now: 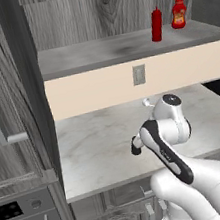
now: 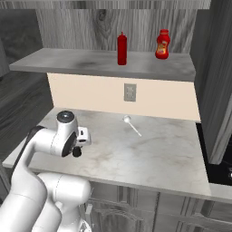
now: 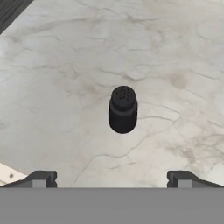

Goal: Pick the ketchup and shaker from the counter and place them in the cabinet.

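The slim dark-red ketchup (image 1: 156,24) (image 2: 122,49) stands upright on the grey shelf board of the cabinet (image 1: 92,54) (image 2: 77,61). The small black shaker (image 3: 123,109) stands upright on the marble counter (image 3: 175,52) (image 1: 97,144) (image 2: 154,154). My gripper (image 3: 111,179) hangs above it, open, with its two fingertips wide apart and the shaker ahead of them, a little right of the middle. Nothing is between the fingers. In both base views my own arm covers most of the hand.
A squat bright-red bottle with a yellow label (image 1: 179,13) (image 2: 162,44) stands on the shelf right of the ketchup. A pale spoon (image 2: 132,124) lies near the back of the counter under a wall outlet (image 2: 130,92). Dark cabinet doors (image 1: 4,99) rise on the left.
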Available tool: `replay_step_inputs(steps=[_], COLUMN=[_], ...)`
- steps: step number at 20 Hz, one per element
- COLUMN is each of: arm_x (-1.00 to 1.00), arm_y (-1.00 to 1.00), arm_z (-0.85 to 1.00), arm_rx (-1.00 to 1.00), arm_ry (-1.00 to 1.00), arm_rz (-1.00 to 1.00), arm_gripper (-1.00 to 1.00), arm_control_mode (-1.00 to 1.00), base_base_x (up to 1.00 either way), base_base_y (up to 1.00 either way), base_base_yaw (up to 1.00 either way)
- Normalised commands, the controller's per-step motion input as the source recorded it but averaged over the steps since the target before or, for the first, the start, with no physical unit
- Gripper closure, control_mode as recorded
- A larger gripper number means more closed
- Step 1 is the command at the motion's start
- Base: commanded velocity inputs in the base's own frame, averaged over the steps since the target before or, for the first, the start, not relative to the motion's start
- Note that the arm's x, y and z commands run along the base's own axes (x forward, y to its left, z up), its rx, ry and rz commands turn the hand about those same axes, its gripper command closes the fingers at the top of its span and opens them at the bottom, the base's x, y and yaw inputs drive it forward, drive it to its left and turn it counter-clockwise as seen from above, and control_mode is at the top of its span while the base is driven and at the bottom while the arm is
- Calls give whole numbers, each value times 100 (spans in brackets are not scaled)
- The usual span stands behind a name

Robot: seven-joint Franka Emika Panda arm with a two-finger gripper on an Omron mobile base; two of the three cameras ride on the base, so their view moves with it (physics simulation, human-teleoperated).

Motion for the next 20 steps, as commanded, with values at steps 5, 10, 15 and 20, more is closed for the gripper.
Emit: replay_step_inputs(steps=[5,10,15,20], arm_x=[3,18,11,9], arm_y=[5,3,6,6], arm_z=[-28,-29,-37,-36], arm_rx=[0,0,0,0], arm_ry=[0,0,0,0], arm_rz=[0,0,0,0], arm_gripper=[-100,-100,-100,-100], arm_control_mode=[-100,-100,-100,-100], base_base_x=[0,0,0,0], base_base_y=[0,0,0,0], base_base_yaw=[0,0,0,0])
